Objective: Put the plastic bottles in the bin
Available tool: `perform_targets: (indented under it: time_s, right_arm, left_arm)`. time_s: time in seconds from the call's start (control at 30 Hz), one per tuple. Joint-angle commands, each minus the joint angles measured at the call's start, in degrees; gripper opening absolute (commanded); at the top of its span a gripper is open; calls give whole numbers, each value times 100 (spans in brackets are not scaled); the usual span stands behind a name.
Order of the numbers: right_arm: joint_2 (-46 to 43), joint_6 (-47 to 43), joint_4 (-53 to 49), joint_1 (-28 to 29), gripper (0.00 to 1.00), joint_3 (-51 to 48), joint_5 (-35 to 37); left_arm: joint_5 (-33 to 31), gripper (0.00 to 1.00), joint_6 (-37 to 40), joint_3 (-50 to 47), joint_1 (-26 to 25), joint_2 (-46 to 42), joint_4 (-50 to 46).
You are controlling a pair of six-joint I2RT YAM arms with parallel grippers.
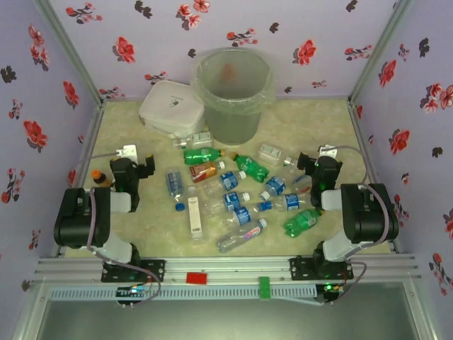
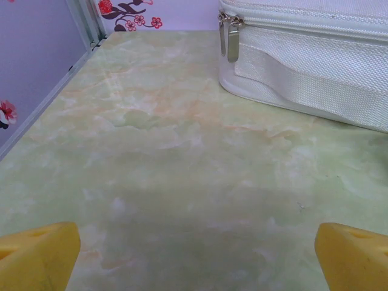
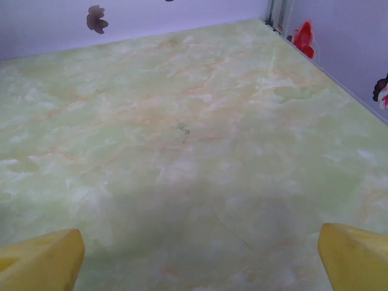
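Both tools hang spread wide and empty, the left tool (image 2: 197, 260) near the left edge of the tabletop (image 1: 333, 127), the right tool (image 3: 200, 260) near its right edge. They flank the plastic bottles (image 1: 233, 193) strewn across the middle. The bin (image 1: 232, 95) stands at the far edge, seemingly reachable by either.

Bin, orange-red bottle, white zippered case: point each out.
bin (image 1: 233, 120), top external view, front wall
orange-red bottle (image 1: 204, 171), top external view, body
white zippered case (image 2: 303, 48), left wrist view, side wall
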Motion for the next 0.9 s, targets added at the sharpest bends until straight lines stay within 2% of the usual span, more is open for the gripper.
perform_targets:
  time_s: [0.0,0.87]
  right_arm:
    - [10,-64,137,2,100,15,-65]
    - [19,-55,90,-7,100,41,-74]
  left_arm:
    - [-85,100,5,46,-32,15,105]
    - [-76,100,6,55,-25,15,88]
